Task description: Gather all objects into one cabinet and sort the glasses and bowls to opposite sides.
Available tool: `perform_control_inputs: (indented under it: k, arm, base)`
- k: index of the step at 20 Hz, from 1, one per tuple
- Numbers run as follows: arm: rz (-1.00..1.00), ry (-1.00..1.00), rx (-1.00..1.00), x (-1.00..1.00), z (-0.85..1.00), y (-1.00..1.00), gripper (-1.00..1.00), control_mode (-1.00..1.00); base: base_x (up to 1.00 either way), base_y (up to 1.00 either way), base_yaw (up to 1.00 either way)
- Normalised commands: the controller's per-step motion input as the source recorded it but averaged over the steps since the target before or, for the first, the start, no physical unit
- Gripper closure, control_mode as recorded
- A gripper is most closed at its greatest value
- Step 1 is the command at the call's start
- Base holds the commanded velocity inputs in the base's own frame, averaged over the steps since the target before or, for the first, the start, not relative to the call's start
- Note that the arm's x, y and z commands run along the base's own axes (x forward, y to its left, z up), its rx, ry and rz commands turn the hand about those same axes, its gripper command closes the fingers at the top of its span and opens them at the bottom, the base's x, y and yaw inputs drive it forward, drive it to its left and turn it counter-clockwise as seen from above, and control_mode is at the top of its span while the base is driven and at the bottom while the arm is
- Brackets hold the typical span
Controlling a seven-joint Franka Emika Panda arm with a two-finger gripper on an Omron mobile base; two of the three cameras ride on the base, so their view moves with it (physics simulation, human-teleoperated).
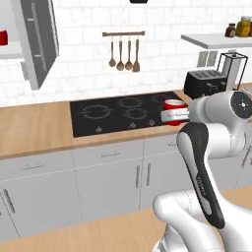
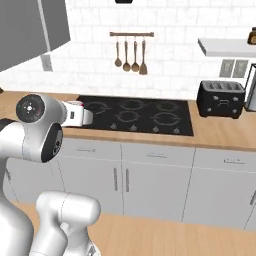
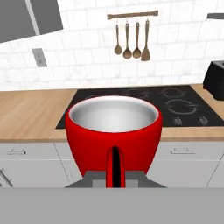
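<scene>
The tool [image 3: 114, 175] is clamped on a glossy red cup [image 3: 113, 131], which sits upright right in front of the hand camera with its pale inside showing and a dark slot at its lower front where the fingers meet it. From the left base view the same cup [image 1: 173, 105] hangs in the air at the end of the white arm, above the right part of the black hob [image 1: 125, 114] and clear of the wooden counter [image 1: 34, 129]. Up and to the left, the cabinet [image 1: 34, 44] stands with its grey door swung open, and on its pale shelf another red cup [image 1: 3, 37] is just visible at the picture's edge. The step in hand looks like carrying this cup to that shelf. To do it well, keep the cup level and the grip firm through the long swing left (the base may need to drive closer), approach past the open door edge, not through it, and set it down beside the other cup, leaving the far side free for the bowl.
</scene>
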Motion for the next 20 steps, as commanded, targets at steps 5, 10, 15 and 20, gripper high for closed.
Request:
perform_control_inputs:
  k: [5, 10, 15, 20]
  arm:
    - [0.0, 0.0, 0.0, 0.0, 0.0, 0.0, 1.0, 1.0]
    - [0.0, 0.0, 0.0, 0.0, 0.0, 0.0, 1.0, 1.0]
    - [0.0, 0.0, 0.0, 0.0, 0.0, 0.0, 1.0, 1.0]
    - [0.0, 0.0, 0.0, 0.0, 0.0, 0.0, 1.0, 1.0]
  base:
    - [0.01, 1.0, 0.0]
    - [0.0, 1.0, 0.0]
    - [0.0, 1.0, -0.01]
    - [0.0, 1.0, -0.02]
